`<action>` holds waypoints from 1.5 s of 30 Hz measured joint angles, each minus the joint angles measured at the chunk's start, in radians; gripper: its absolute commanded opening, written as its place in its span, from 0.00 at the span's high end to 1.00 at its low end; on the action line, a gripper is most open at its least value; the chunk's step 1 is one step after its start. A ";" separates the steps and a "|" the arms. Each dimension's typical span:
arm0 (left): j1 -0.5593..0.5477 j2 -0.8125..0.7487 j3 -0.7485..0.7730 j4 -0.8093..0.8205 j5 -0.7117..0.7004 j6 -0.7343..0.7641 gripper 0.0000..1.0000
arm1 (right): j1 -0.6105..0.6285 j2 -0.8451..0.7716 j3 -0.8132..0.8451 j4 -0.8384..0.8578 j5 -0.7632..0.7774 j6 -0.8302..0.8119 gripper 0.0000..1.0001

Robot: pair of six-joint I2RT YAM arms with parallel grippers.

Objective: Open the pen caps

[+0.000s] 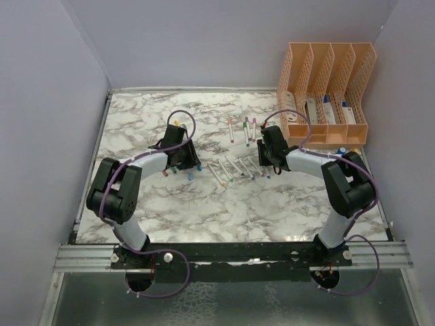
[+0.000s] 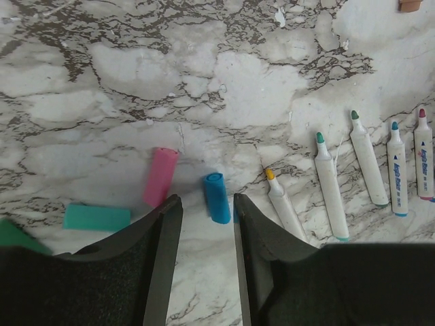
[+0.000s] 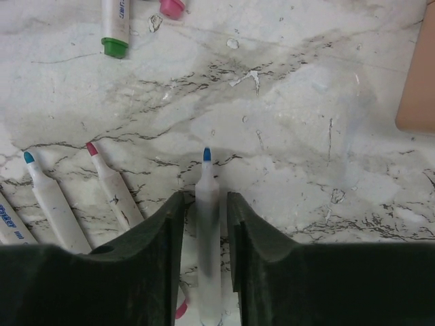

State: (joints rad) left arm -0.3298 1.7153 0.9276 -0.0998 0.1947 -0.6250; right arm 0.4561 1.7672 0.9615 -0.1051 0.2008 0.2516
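Observation:
In the left wrist view a blue pen cap (image 2: pixel 217 197) lies loose on the marble just past the tips of my open left gripper (image 2: pixel 207 204). Left of it lie a pink cap (image 2: pixel 160 176) and a teal cap (image 2: pixel 96 217). Several uncapped pens (image 2: pixel 331 197) lie in a row to the right. My right gripper (image 3: pixel 205 197) straddles a white pen with a bare blue tip (image 3: pixel 207 231); a gap shows on each side of the barrel. From above, the left gripper (image 1: pixel 192 165) and the right gripper (image 1: pixel 262 163) flank the pen row (image 1: pixel 231 170).
A peach lattice organiser (image 1: pixel 326 88) (image 3: pixel 416 75) stands at the back right, its corner close to the right gripper. Several capped pens (image 1: pixel 243 129) lie beyond the row, one with a green cap (image 3: pixel 115 24). Purple walls close in the table on three sides.

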 measured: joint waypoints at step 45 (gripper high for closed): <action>0.309 -0.690 -0.149 -0.082 0.062 -0.023 0.01 | 0.253 0.741 1.099 -0.008 -0.303 -0.224 0.44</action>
State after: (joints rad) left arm -0.0204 1.0248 0.7784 -0.1814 0.2565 -0.6476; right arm 0.7090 2.5080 2.0605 -0.1127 -0.1020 0.0277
